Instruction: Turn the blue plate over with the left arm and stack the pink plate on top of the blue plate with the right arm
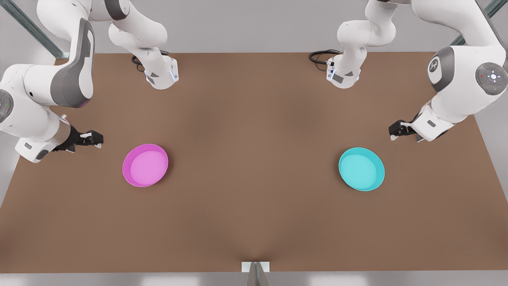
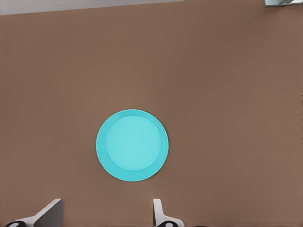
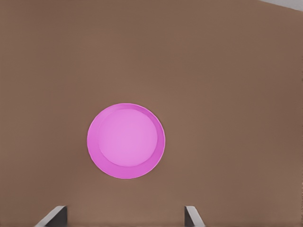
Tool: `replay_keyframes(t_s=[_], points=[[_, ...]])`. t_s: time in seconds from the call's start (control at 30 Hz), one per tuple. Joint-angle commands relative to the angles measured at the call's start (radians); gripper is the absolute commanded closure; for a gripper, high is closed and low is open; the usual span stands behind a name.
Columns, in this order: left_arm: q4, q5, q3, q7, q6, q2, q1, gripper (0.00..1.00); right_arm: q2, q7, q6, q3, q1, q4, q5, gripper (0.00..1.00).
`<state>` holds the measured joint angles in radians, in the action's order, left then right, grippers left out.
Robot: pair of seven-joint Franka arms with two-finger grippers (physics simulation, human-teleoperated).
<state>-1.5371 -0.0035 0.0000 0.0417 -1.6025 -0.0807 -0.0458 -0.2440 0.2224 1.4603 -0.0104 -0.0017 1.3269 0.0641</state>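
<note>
Blue plate point(image 1: 361, 169) sitting rim-up on the brown worktop point(image 1: 254, 222) at the front view's right, pink plate point(image 1: 145, 165) rim-up at that view's left, well apart from each other. Left hand point(image 1: 398, 131) hovering above the worktop just beyond the blue plate, fingers point(image 2: 157, 211) spread and released, grasping nothing — blue plate point(image 2: 132, 145) dead centre under its wrist camera. Right hand point(image 1: 94, 139) poised off to the side of the pink plate point(image 3: 126, 141), fingers point(image 3: 191, 215) likewise wide apart and empty.
</note>
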Motion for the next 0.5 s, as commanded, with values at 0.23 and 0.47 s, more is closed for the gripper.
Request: replay_keyframes(t_s=[0.23,0.47], points=[[-0.118,-0.222,0.097,0.043,-0.143,-0.093,0.011,0.01,-0.029,0.0,0.002,0.0,0.0,-0.002,-0.003,0.0],[-0.347,-0.544,0.221,0.354,-0.381,-0.209,0.029,0.03,-0.052,-0.006,0.002,0.0,0.005,-0.003,-0.001,0.0]])
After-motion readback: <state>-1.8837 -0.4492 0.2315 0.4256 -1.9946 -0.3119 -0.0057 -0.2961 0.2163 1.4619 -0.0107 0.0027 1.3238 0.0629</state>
